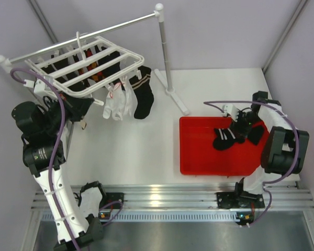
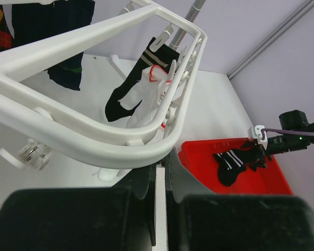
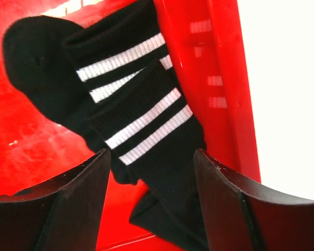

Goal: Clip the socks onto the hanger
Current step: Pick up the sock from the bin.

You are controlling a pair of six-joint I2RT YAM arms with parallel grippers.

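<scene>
The white hanger (image 1: 89, 63) hangs from the rail at the far left; its rim (image 2: 94, 141) fills the left wrist view. My left gripper (image 1: 79, 108) sits right under the hanger's near edge. Its jaws are closed on the rim, and the tips are hidden by the rim. Two black socks with white stripes (image 1: 222, 138) lie overlapped in the red tray, also in the left wrist view (image 2: 233, 164). My right gripper (image 1: 242, 125) is open just above them, one finger on each side of the striped cuffs (image 3: 146, 117).
The red tray (image 1: 199, 157) lies at the right. The grey rail stand (image 1: 165, 57) has its foot (image 1: 178, 99) beside the tray. White gloves (image 1: 118, 104), a black sock (image 1: 144, 94) and darker ones hang from the hanger.
</scene>
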